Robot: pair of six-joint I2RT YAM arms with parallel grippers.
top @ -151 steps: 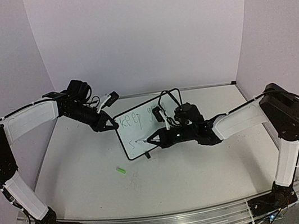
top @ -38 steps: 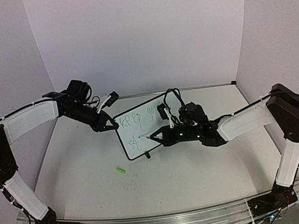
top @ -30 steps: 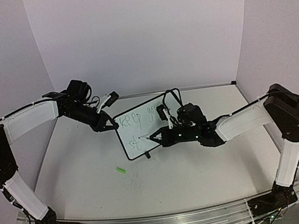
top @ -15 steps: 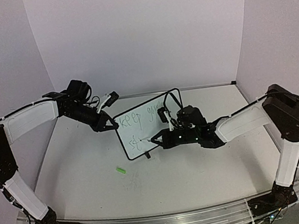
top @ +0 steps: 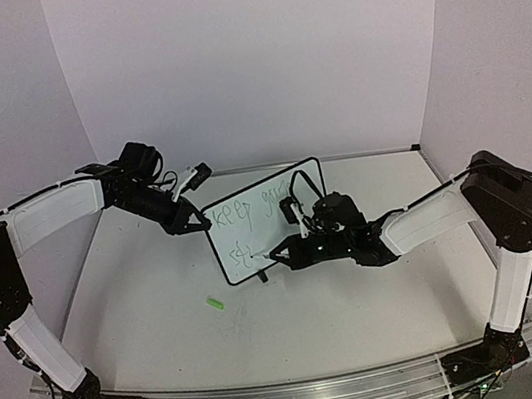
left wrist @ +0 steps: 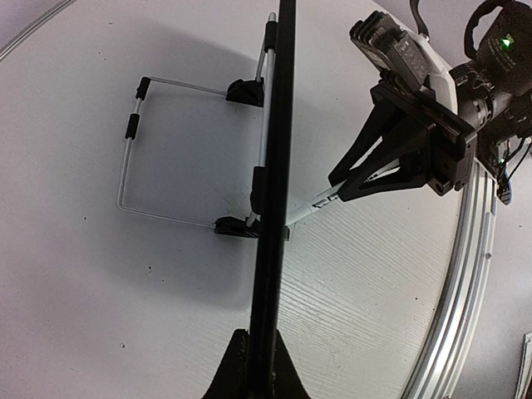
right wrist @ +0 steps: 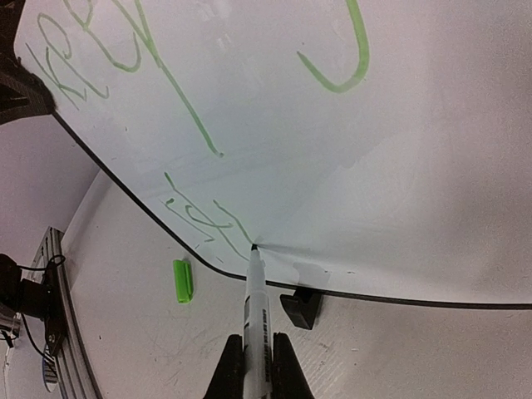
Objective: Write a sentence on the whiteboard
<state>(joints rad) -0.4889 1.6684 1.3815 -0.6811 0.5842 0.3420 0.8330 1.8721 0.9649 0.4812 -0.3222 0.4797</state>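
A marker (right wrist: 254, 303) tip touches the whiteboard (top: 268, 221).
The right pincer (right wrist: 253, 349) grips the marker; the left pincer (left wrist: 259, 359) clamps the whiteboard's frame. The green sentence (top: 240, 213) starts "keep"; its lower strokes are unreadable.

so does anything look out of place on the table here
Only the green cap: it lies loose on the table, just off the whiteboard's lower corner, apart from the marker in the right end effector. Nothing is spilled or tipped.
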